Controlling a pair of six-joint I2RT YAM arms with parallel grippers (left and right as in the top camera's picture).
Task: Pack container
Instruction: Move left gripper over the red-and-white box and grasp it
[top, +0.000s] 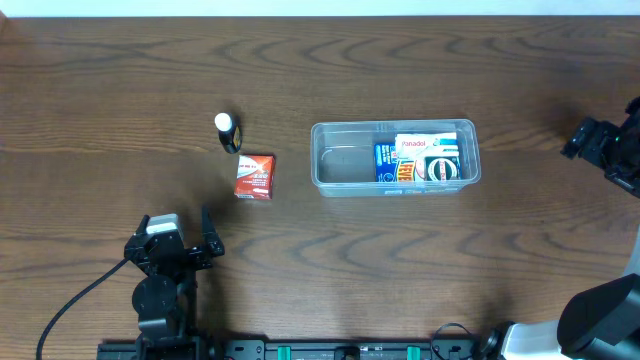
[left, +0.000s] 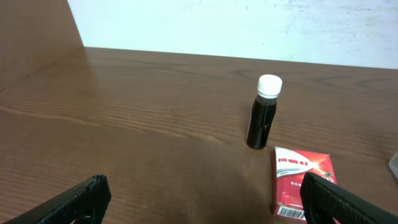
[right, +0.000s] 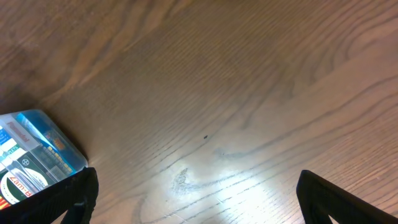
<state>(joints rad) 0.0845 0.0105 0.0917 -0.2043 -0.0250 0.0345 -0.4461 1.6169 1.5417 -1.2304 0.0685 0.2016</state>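
Container (top: 340, 168) sits mid-desk (top: 100, 80), long side running L-R. Packs crowd its R half: white box (top: 425, 143), blue box (top: 385, 160), a dark green box with a round logo (top: 442, 168). Red box (top: 255, 176) lies L of container, near but apart. Bottle (top: 229, 131) w/ white cap stands upright just past red box, farther from container. L jaws sit L of container, robot-side of red box, spread wide, gripping nothing. R jaws well R of container, wide open too, empty; container's corner shows in R wrist view.

Bright, even light, a soft glare patch on the table (right: 205, 171).
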